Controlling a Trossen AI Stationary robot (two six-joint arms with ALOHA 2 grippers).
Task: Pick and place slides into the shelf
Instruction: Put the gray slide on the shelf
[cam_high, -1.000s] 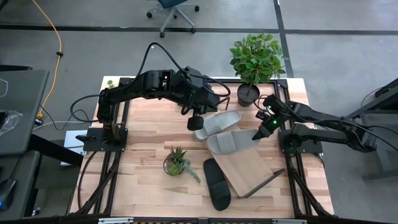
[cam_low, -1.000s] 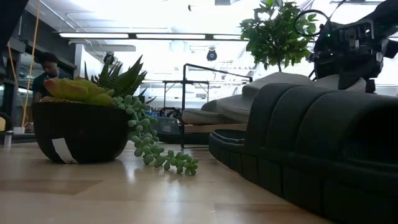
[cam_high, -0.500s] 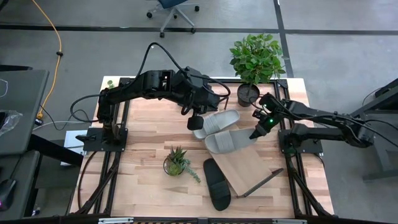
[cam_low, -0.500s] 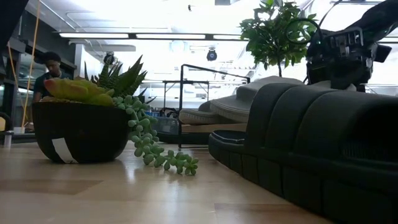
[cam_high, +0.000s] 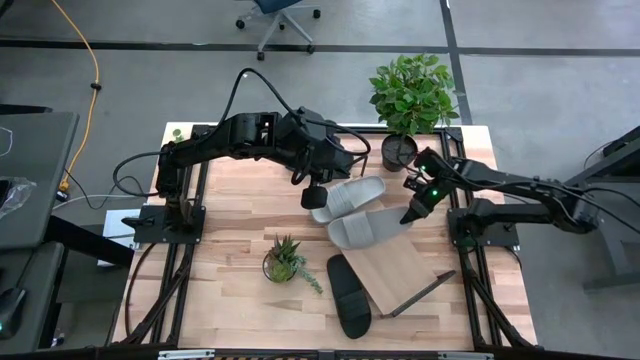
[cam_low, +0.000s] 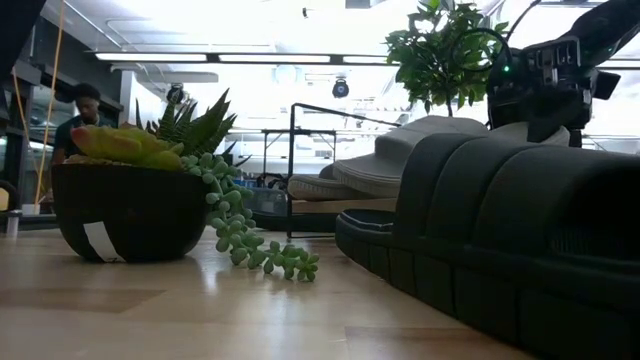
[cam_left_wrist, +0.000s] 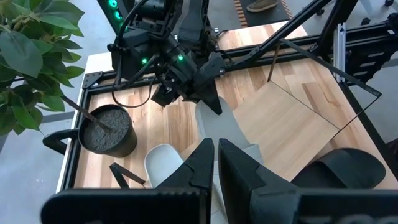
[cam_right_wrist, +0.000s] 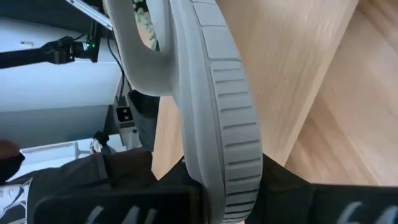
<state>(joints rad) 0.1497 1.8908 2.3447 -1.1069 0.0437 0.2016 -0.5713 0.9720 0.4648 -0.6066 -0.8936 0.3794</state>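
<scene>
Nearest, one black slide (cam_high: 349, 295) lies on the table beside the shelf (cam_high: 400, 268). Farther back, the right gripper (cam_high: 411, 214) is clamped on the edge of a light grey slide (cam_high: 364, 229) at the shelf's upper end. Beyond, the left gripper (cam_high: 314, 195) is closed, poised over the second grey slide (cam_high: 347, 198). Judged light, foam-soft and flexible; an edge grip may bend it, the strap looks surer.
</scene>
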